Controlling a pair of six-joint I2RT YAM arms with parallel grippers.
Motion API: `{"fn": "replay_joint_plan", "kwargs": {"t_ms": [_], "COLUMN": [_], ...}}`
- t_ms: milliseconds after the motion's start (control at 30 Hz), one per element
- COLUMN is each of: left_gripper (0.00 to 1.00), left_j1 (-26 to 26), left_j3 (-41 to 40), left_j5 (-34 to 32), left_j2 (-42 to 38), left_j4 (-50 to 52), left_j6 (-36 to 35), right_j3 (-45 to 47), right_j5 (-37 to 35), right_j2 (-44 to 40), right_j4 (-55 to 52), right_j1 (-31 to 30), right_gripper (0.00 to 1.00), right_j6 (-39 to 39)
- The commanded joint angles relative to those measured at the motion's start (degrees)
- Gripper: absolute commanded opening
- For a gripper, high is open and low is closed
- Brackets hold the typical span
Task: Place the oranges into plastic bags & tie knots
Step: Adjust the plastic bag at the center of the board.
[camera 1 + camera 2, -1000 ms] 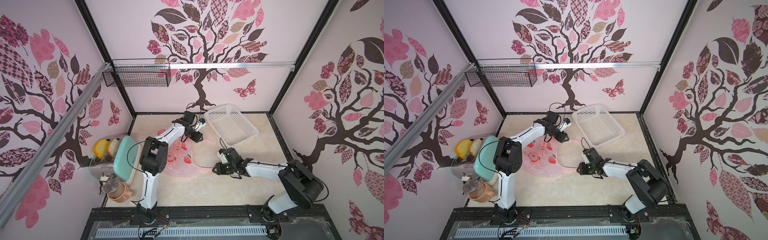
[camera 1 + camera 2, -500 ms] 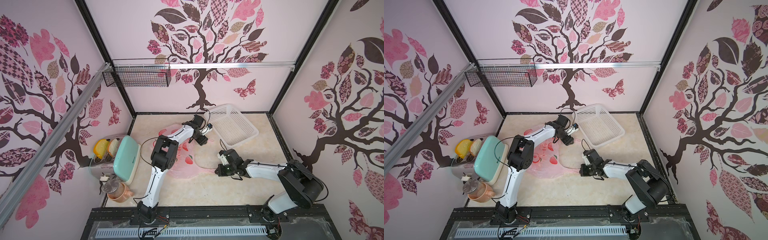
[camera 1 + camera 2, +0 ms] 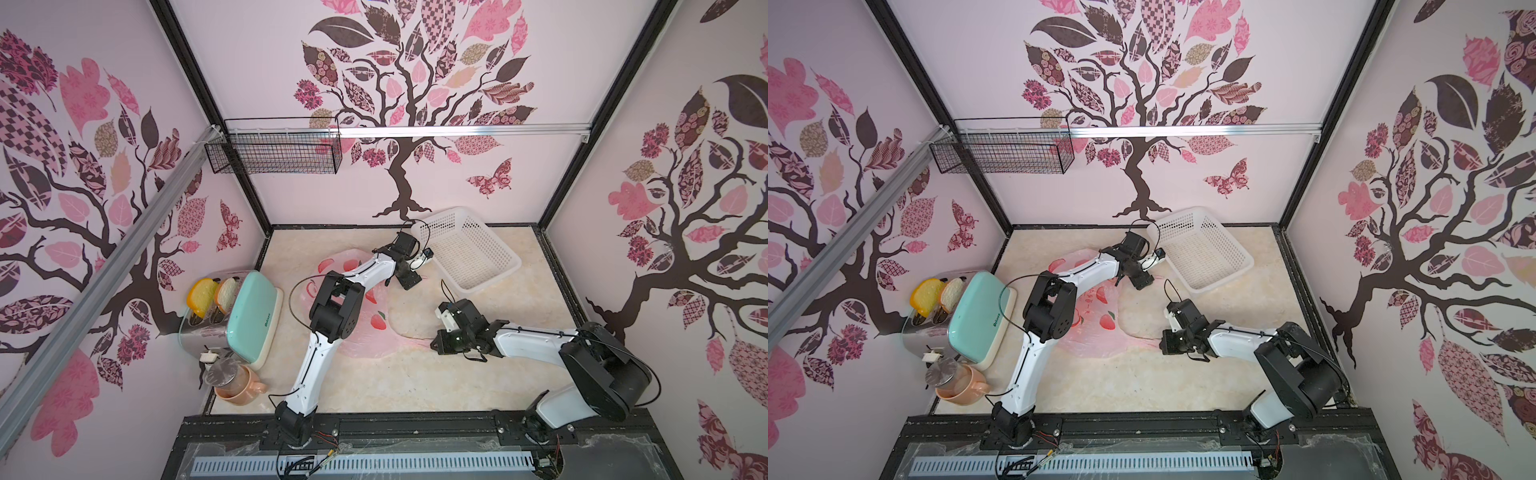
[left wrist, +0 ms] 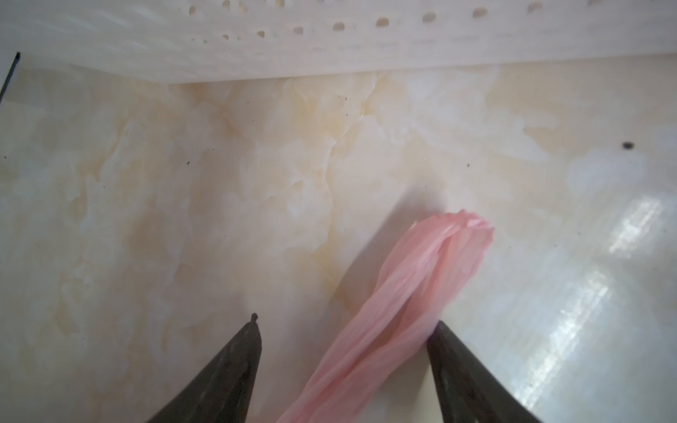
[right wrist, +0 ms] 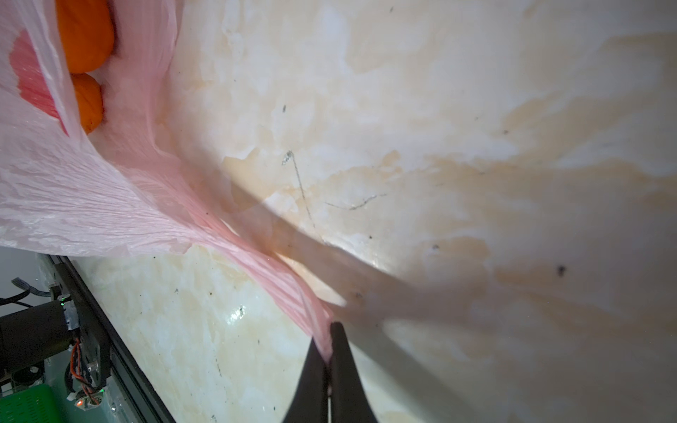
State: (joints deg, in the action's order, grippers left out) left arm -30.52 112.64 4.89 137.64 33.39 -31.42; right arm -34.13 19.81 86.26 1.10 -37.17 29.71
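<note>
Right claw [image 5: 326, 342] clenched on pink bag [image 5: 91, 205] — left claw [image 4: 346, 320] released (handle strip [image 4: 421, 285] between jaws).

Both top views are bright and evenly lit, sharp at the centre, with the black frame posts [image 3: 195, 83] bowing outward toward the edges. In the left wrist view white glare streaks the glossy desk [image 4: 586, 256], the white basket [image 4: 329, 36] is washed out and soft, and the pink bag [image 4: 421, 293] casts a faint shadow — the jaws of the left gripper [image 4: 346, 319] are blurred. In the right wrist view a broad diagonal shadow crosses the desk.
</note>
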Motion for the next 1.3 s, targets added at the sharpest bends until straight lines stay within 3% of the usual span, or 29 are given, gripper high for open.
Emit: {"fn": "replay_joint_plan", "kwargs": {"t_ms": [0, 267, 367, 567, 767, 1033, 1267], "left_gripper": [0.60, 0.00, 0.00, 0.00, 0.00, 0.00, 0.00], "left_j1": [0.37, 0.73, 1.58, 4.63, 6.16, 6.39, 6.36], "left_j3": [4.64, 0.59, -1.01, -11.05, -18.02, -15.40, -21.49], "left_j5": [5.83, 8.36, 9.00, 8.53, 0.99, -11.57, -17.28], "left_j2": [3.02, 0.75, -2.90, -16.12, -30.45, -44.22, -56.17], "left_j4": [5.17, 3.84, 1.87, -12.68, -22.28, -17.71, -16.00], "left_j6": [-2.36, -3.73, -2.32, 9.94, 16.36, 22.43, 32.69], "right_j3": [-0.49, -2.46, -4.49, -11.75, -23.04, -41.69, -58.03], "right_j5": [0.08, -3.78, -5.61, -10.33, -16.15, -21.63, -22.01], "right_j2": [-1.35, -5.46, -7.42, -10.91, -13.28, -13.31, -11.19], "right_j4": [-2.16, -6.15, -7.83, -13.36, -18.68, -24.12, -29.13], "right_j1": [-0.24, -0.19, -0.19, -0.12, 1.25, 2.41, 2.77], "right_gripper": [0.00, 0.00, 0.00, 0.00, 0.00, 0.00, 0.00], "right_j6": [-0.71, -3.11, -4.16, -7.14, -11.77, -16.56, -18.37]}}
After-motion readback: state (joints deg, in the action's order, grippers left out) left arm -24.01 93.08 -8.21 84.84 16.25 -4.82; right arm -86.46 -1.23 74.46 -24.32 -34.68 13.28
